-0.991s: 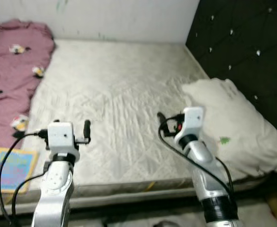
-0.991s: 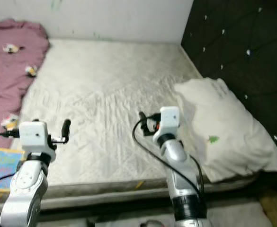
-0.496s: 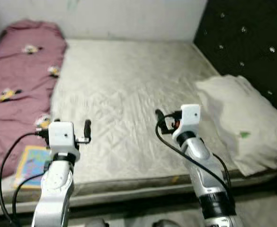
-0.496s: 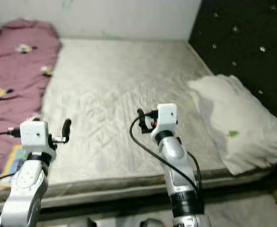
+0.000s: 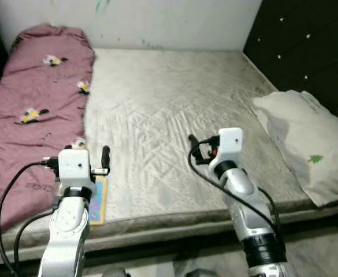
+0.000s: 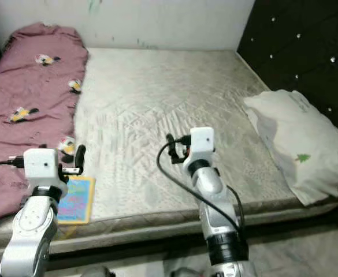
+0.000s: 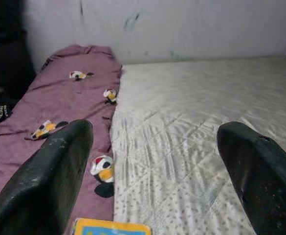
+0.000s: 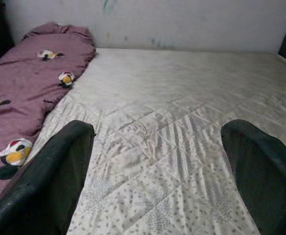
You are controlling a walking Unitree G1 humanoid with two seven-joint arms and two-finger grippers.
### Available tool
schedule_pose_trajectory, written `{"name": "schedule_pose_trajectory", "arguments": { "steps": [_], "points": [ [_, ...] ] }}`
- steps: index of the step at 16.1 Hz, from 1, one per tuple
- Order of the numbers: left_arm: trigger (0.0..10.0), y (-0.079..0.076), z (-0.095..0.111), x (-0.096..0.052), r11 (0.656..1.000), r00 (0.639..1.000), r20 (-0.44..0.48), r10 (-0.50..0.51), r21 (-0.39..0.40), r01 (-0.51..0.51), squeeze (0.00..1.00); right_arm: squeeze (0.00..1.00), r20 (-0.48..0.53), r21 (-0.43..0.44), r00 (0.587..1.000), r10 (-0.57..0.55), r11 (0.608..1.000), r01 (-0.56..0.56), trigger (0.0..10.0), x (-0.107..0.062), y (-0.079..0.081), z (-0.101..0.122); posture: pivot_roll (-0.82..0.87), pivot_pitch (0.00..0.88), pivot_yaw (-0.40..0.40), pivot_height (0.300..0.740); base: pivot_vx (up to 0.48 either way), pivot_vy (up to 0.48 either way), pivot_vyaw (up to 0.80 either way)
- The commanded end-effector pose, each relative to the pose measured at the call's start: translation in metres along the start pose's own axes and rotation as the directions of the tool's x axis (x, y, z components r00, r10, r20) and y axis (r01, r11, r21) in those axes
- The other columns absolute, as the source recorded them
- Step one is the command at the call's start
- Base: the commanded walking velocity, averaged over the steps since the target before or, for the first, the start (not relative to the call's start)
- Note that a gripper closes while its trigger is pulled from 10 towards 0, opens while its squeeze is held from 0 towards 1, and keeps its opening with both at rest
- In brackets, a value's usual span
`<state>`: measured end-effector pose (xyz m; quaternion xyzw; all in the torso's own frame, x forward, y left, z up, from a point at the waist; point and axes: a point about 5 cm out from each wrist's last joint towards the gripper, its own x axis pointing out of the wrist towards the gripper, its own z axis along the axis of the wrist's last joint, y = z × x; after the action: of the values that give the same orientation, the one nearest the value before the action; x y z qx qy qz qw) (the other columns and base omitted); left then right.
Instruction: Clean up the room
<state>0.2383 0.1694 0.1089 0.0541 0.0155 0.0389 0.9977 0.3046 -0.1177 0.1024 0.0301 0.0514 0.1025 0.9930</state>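
So the bed is mostly bare mattress (image 5: 174,109), quilted off-white with a stitched diamond pattern, and the stuff that looks out of place sits on the robot's left side. The obvious pick-up candidate is the colourful picture book (image 6: 75,200), flat and thin with a yellow border and a blue cover, lying on the mattress right at the near edge, just beside the hem of the mauve blanket (image 5: 36,109). Its long axis runs roughly away from the robot, towards the wall. It sits just ahead of and below the left gripper (image 6: 70,161), a little to that gripper's inner side, so the left arm is clearly the nearer one; the right gripper (image 5: 199,149) hovers over the middle of the mattress, well apart from the book. Both grippers are empty with their fingers spread wide, which the wrist views show plainly (left fingers (image 7: 50,171), right fingers (image 8: 55,171)). The blanket is soft, rumpled fabric printed with small cartoon birds, lying in a long strip up the left side to the wall. Over on the right a plump white pillow (image 5: 307,150) with a small green tree print leans near the black tufted headboard (image 5: 307,46). My guess is the book, being so thin and flat, will be fiddly to get fingers under.
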Motion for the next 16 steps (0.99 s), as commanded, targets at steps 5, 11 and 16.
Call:
{"name": "schedule_pose_trajectory", "arguments": {
  "steps": [5,11,16],
  "points": [
    [10.0,-0.0097,0.0049,-0.0005,0.999,0.999,0.028,-0.036,-0.013,0.036,0.00,0.00,-0.013,-0.019,0.999,-0.040,0.999,0.040,10.0,-0.0030,-0.0127,-0.0022,0.03,0.000,-0.078,0.740,0.000,0.460,0.00],
    [10.0,-0.0060,0.0066,0.0007,1.000,0.999,0.052,-0.006,0.031,0.005,0.00,0.00,-0.014,-0.017,0.999,-0.040,0.999,0.040,10.0,-0.0026,-0.0117,-0.0032,0.03,0.000,-0.064,0.740,0.000,0.441,0.00],
    [10.0,-0.0074,0.0074,0.0007,0.999,0.998,0.052,-0.017,0.033,0.015,0.00,0.00,-0.012,-0.017,0.999,-0.039,0.999,0.039,10.0,-0.0024,-0.0111,-0.0020,0.03,0.000,-0.065,0.740,0.000,0.442,0.00]
  ]
}}
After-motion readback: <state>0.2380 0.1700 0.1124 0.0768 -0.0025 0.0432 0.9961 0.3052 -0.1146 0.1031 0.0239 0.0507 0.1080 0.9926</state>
